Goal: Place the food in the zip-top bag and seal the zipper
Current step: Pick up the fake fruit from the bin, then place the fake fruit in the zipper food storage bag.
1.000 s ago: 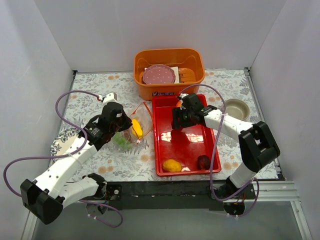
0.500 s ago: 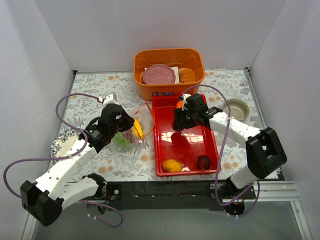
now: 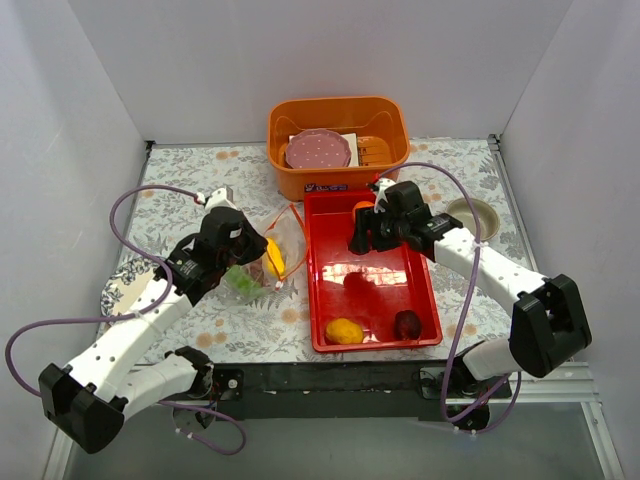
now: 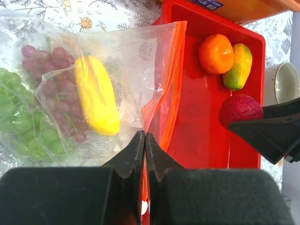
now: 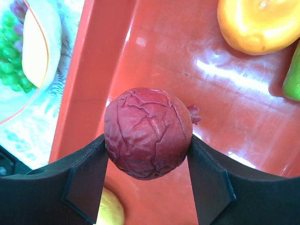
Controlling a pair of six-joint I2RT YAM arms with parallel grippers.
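**Zip-top bag**: clear, crinkled. It lies on the floral tablecloth just left of the red tray, with its mouth turned toward the tray.

**Zipper**: orange-red strip along the mouth edge, not pressed shut along its length.

**Left gripper**: fingers pressed together, pinching the bag's edge partway along the zipper.

**Food inside the bag**
- Yellow banana-like piece.
- Purple grapes, beside and partly under the banana-like piece.
- Green grapes, at the bag's far corner from the mouth.

**Food in hand**
- Dark-red wrinkled fruit, round, with a small crown.
- It is clamped between the two fingers of the right gripper, whose jaws stand wide around it.
- It is held over the tray floor, close to the tray's left wall. It does not touch the floor.

**Food in the tray**
- Far end: orange touching a green-yellow mango.
- Near end: yellow mango, with a dark-red piece to its right, the two apart.

**Surroundings**
- Orange basket behind the tray, holding a pink plate.
- Small bowl to the right of the tray.
- Patterned plate at the table's left edge, partly under the left arm.
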